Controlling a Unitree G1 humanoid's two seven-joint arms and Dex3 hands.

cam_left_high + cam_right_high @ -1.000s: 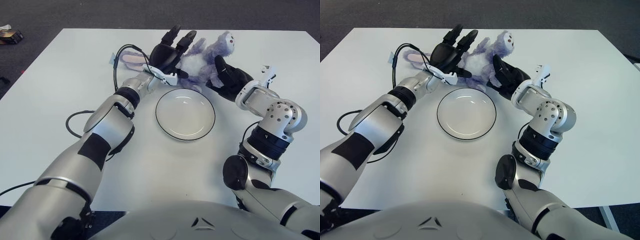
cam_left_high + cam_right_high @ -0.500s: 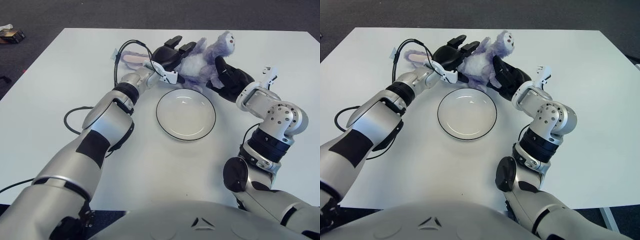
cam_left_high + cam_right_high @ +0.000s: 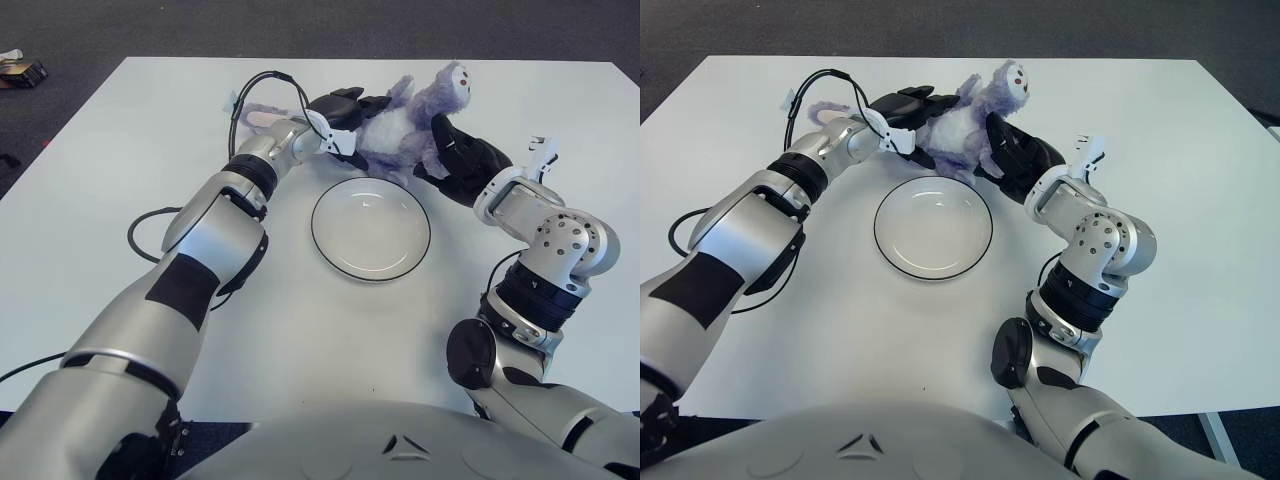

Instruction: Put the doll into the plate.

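Left eye view: the purple doll (image 3: 405, 120) was pressed between the left hand (image 3: 345, 108) and the right hand (image 3: 462, 160), only the right hand's fingers curled against its side. It was held just beyond the white plate (image 3: 371, 228) on the table (image 3: 120, 180).

I see a big white table (image 3: 120, 150), dark floor (image 3: 150, 25) around it, and a small box (image 3: 20, 70) at ten o'clock.

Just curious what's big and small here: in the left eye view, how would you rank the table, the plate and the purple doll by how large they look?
1. White table, by far the largest.
2. Plate.
3. Purple doll, close to the plate's size; both hands cover part of it, so this ranking is unsure.
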